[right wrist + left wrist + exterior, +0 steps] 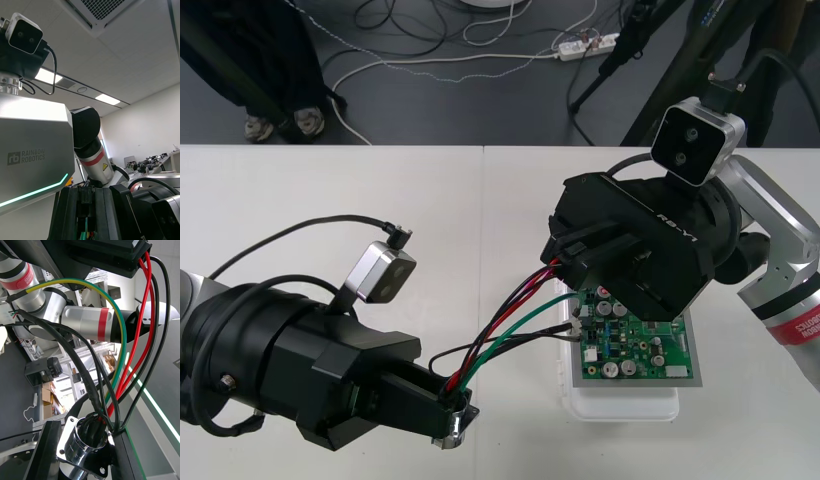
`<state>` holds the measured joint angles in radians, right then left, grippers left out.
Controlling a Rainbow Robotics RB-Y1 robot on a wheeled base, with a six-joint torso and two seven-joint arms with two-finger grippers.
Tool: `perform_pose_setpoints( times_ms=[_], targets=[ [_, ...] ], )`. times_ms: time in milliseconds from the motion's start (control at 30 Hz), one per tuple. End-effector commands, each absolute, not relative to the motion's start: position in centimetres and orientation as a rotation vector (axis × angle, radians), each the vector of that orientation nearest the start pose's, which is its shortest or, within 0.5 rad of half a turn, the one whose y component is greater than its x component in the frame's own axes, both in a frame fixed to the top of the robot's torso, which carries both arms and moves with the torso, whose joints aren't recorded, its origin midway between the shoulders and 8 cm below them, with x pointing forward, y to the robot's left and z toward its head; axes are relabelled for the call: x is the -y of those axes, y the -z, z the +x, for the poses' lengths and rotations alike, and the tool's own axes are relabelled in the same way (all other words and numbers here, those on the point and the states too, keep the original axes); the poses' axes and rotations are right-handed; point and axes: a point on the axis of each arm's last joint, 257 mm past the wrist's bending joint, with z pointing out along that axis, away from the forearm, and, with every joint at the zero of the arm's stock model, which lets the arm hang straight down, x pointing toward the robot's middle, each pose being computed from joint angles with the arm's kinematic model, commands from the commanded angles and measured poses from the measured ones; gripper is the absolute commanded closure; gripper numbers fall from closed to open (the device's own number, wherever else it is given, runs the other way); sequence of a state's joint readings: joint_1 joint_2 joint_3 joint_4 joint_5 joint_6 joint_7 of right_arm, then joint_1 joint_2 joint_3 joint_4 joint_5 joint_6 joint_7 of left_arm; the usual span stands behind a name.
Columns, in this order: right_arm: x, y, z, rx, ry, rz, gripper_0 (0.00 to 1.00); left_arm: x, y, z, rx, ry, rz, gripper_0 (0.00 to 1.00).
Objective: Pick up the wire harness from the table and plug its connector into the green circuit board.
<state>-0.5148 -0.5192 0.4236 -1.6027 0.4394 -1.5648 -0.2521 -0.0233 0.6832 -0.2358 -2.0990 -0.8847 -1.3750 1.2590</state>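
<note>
The wire harness is stretched between both grippers. My left gripper [455, 418], low on the table's left side, is opening around the round metal socket [85, 444], whose flange sits between the fingers [45, 452]. Red, black and green wires [505, 320] rise from it toward the right gripper [565, 252]. That gripper hangs over the left upper part of the green circuit board [640, 350] and is shut on the red and black wires' far end; the plug itself is hidden. The green wire [120, 320] and one black wire end loose by the board's left edge.
The board lies on a white base [620, 408] at the table's right front. The right arm's silver link with its red ring [790, 320] comes in from the right edge. Bare table stretches across the far left and middle.
</note>
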Motion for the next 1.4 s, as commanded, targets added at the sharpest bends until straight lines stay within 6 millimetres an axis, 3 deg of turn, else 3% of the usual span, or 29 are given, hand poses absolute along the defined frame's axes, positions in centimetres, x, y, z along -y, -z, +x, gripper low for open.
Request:
perform_pose_setpoints(
  times_ms=[33,700,1000,1400],
  targets=[
    [2.5,-4.3,22.3,-0.531,-1.981,-1.306,1.0,-3.2,6.7,16.5,-1.719,2.096,1.051,0.0],
    [3.2,-3.9,22.7,-0.56,-1.962,-1.295,1.0,-2.4,6.5,17.2,-1.665,2.076,1.015,0.0],
    [5.2,-3.3,23.8,-0.619,-1.914,-1.26,1.0,-3.0,5.7,18.4,-1.632,2.007,1.021,0.0],
    [9.0,-2.6,25.1,-0.717,-1.849,-1.184,1.0,-4.6,4.4,22.3,-1.606,1.77,1.061,0.0]
  ],
)
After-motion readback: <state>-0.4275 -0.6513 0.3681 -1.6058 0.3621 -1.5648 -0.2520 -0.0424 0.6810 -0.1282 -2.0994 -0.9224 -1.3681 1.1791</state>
